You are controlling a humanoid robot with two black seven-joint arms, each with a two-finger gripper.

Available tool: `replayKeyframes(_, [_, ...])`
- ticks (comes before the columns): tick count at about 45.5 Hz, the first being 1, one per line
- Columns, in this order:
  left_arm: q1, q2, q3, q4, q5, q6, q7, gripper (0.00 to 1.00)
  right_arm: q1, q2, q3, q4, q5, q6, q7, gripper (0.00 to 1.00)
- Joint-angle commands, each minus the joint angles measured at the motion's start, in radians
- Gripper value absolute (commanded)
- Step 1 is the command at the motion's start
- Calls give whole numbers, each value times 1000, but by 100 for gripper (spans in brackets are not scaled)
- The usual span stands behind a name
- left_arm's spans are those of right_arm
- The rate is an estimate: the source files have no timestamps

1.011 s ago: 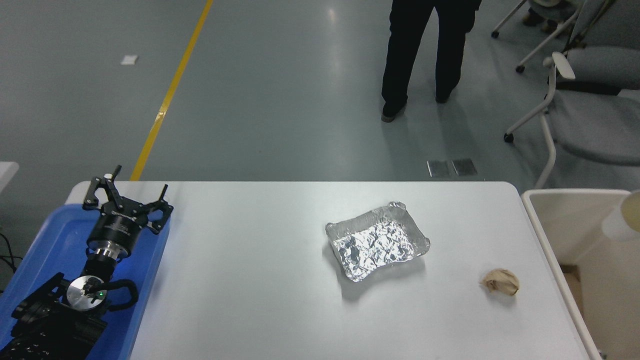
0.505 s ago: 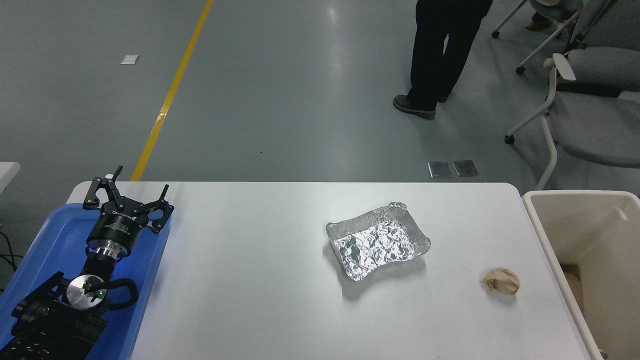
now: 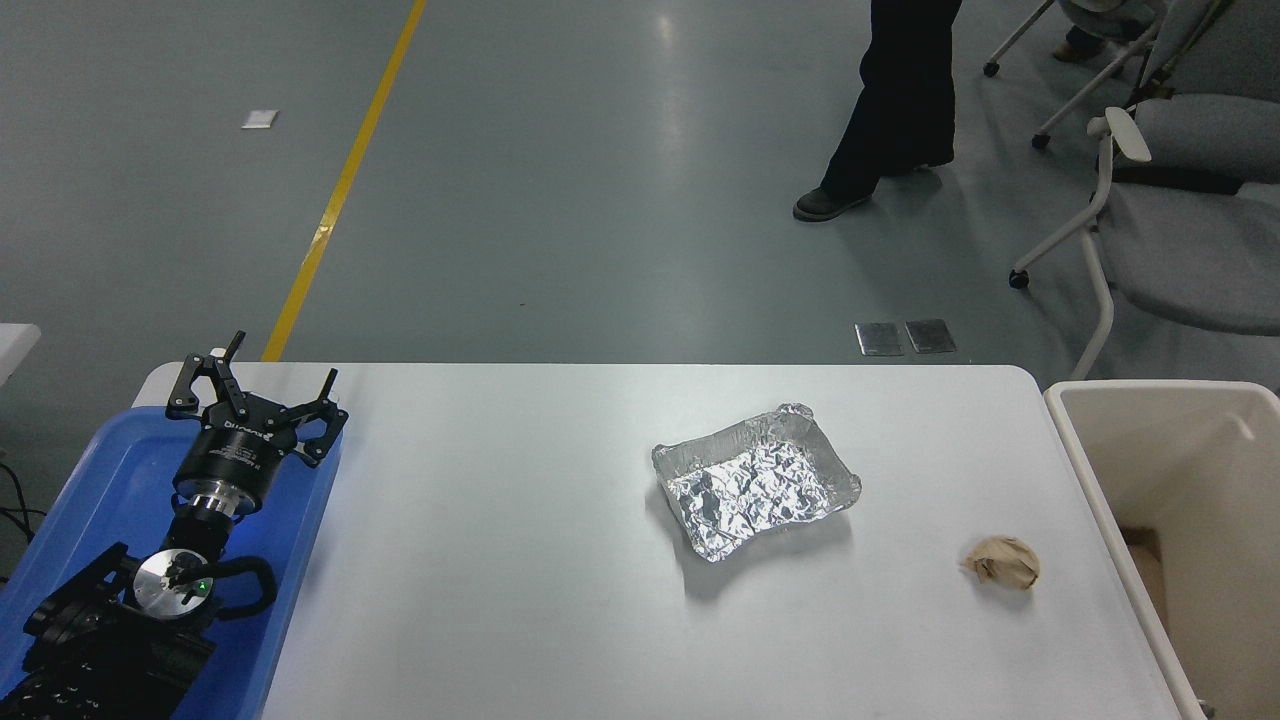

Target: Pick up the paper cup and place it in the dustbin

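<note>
The beige dustbin stands off the table's right end, its thick rim and pale inside showing. The paper cup is out of view. My left gripper is parked at the lower left over the blue tray, its fingers spread open and empty. My right arm and gripper are out of view.
A crinkled silver foil tray sits at the table's middle right. A crumpled brown paper ball lies near the right edge. A blue plastic tray lies under the left arm. A person's legs and grey chairs are beyond the table.
One second ago the cup showed over the dustbin at the right edge; it is gone from view since. The person beyond the table has walked to the right. The left arm has not moved.
</note>
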State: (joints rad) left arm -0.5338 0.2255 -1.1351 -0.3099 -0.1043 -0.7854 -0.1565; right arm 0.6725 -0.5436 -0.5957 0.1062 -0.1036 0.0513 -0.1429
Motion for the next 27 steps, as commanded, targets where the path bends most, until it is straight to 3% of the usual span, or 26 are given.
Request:
replayKeyframes(1, [0, 0, 0, 0, 0, 0, 0, 99, -4, 14, 7, -6, 1, -16, 2, 46])
replayKeyframes(4, [0, 0, 0, 0, 0, 0, 0, 99, 1, 14, 7, -5, 1, -19, 2, 83])
replayKeyframes(6, [-2, 0, 0, 0, 0, 0, 0, 99, 15, 14, 7, -2, 2, -22, 2, 92])
replayKeyframes(17, [-2, 0, 1, 0, 0, 0, 0, 99, 99, -15, -9, 144, -4, -18, 2, 93])
replayKeyframes(27, [-2, 0, 3, 0, 0, 0, 2, 99, 217, -140, -35, 389, -14, -18, 0, 93])
